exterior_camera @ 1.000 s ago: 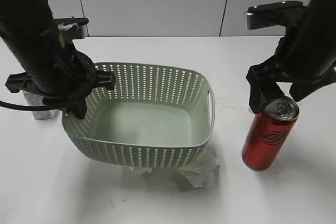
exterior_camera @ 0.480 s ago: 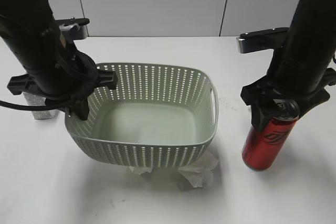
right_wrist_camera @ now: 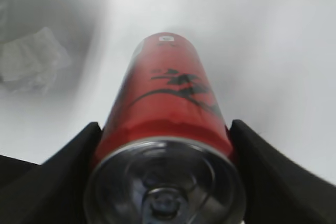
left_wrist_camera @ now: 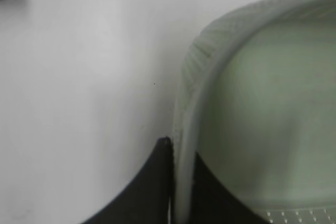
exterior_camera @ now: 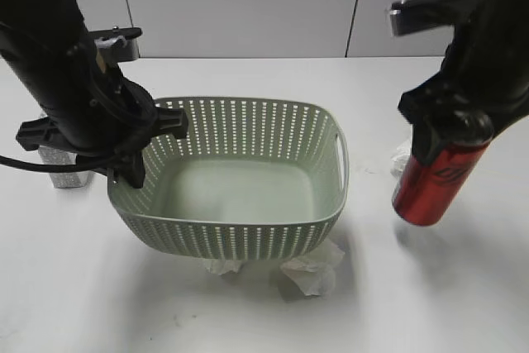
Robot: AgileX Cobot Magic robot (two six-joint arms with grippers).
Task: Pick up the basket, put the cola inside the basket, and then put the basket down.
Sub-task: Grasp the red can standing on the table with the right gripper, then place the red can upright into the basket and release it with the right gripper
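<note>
The sage-green slotted basket [exterior_camera: 240, 192] hangs a little above the white table, tilted. My left gripper [exterior_camera: 128, 167] is shut on its left rim; in the left wrist view the rim [left_wrist_camera: 189, 129] runs between my two black fingers [left_wrist_camera: 181, 182]. The red cola can [exterior_camera: 434, 183] is off the table at the right, tilted, right of the basket. My right gripper [exterior_camera: 450, 134] is shut on its top end. In the right wrist view the can [right_wrist_camera: 168, 103] sits between both fingers [right_wrist_camera: 164, 145], silver top toward the camera.
Crumpled white paper [exterior_camera: 310, 274] lies under the basket's front right corner, and more [exterior_camera: 401, 159] lies behind the can. A grey-white carton [exterior_camera: 62, 163] stands at the far left behind my left arm. A wall closes off the table's back.
My right gripper has closed on the can's top and lifted it off the table, tilting it. The basket has shifted slightly right in my left gripper.
</note>
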